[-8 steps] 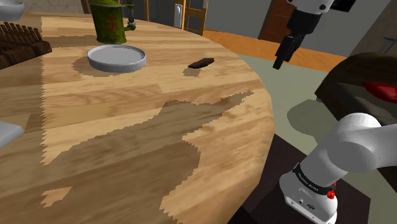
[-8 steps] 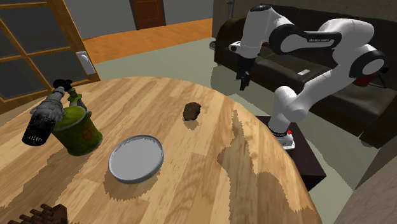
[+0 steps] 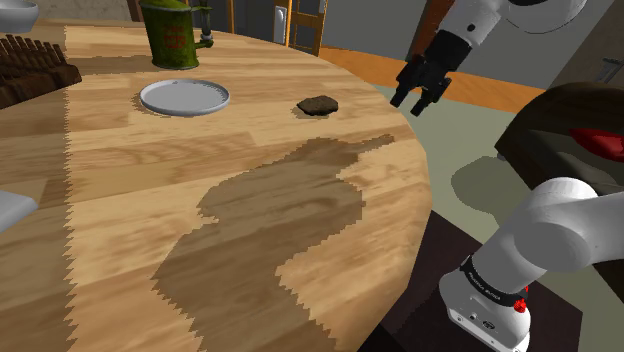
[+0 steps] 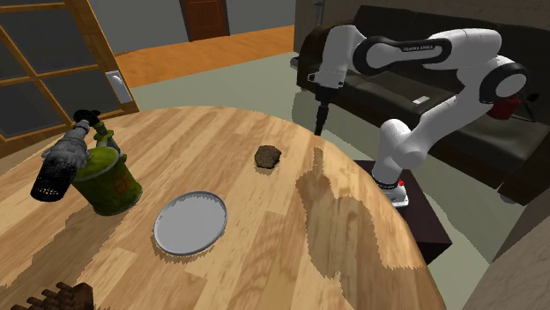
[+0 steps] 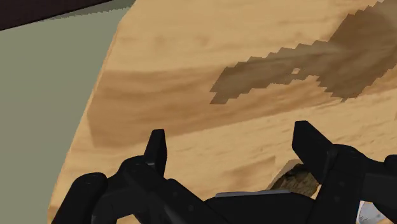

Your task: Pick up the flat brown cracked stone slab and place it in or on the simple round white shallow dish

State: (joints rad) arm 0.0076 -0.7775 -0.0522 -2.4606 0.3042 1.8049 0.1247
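The flat brown stone slab (image 3: 318,103) (image 4: 268,156) lies on the round wooden table (image 3: 240,220), to the right of the round white shallow dish (image 3: 184,97) (image 4: 189,223) in the shoulder view. My black gripper (image 3: 418,98) (image 4: 319,128) hangs above the table's edge, right of the slab in both exterior views and apart from it. Its fingers stand apart with nothing between them (image 5: 226,149). A bit of the slab (image 5: 298,181) peeks out beside one finger (image 5: 316,147).
A green watering can (image 3: 174,32) (image 4: 104,176) stands behind the dish. A dark ridged object (image 3: 32,66) sits at the table's far left in the shoulder view. A dark sofa (image 4: 414,79) stands behind the arm. Olive floor (image 5: 44,121) lies past the table edge.
The gripper has come down and moved toward the table edge, closer to the slab. Its shadow on the table has shifted. Slab and dish have settled flat on the table.
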